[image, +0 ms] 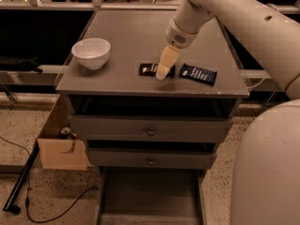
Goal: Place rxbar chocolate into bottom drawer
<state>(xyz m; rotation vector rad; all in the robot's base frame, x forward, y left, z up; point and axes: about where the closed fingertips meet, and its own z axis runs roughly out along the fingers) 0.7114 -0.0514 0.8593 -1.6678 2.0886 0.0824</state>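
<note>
Fingers point(165, 63) tip-down above rxbar chocolate point(148, 69), cabinet top point(136, 32), bottom drawer point(150, 193) open

Surface: grey cabinet top point(140, 36)
Left side: white bowl point(91, 53), upright
Middle, toward near edge: rxbar chocolate point(148, 69), lying flat
Right of it: navy bar point(198, 74), flat, just beside
Above: gripper point(161, 74) at the rxbar chocolate's right end
</note>
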